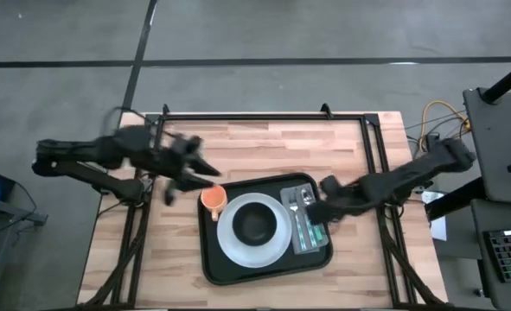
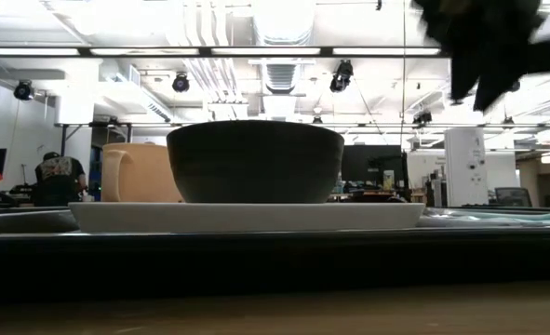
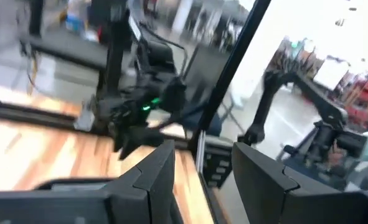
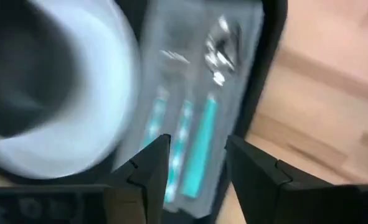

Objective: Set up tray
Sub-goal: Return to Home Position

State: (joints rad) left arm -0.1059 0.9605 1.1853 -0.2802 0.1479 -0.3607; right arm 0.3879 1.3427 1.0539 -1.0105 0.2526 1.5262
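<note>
The black tray (image 1: 213, 263) lies on the wooden table, midway between its left and right edges. On the tray a white plate (image 1: 238, 246) carries a dark bowl (image 1: 255, 223). An orange cup (image 1: 213, 199) stands at the tray's far left corner. Cutlery with teal handles (image 4: 196, 140) lies on a grey napkin (image 1: 317, 235) along the tray's right side. My right gripper (image 4: 196, 163) hangs open above the cutlery, pointing steeply down, with nothing between its fingers. My left gripper (image 1: 205, 168) is open and level, high above the table just beyond the cup. In the low view the bowl (image 2: 256, 160) sits on the plate (image 2: 247, 216).
Bare wood (image 1: 264, 151) lies between the tray and the table's far edge, and more at the near left (image 1: 143, 268). Black frame rails (image 1: 380, 155) run along the table's sides. A desk with a keyboard (image 1: 506, 255) stands off the table's right.
</note>
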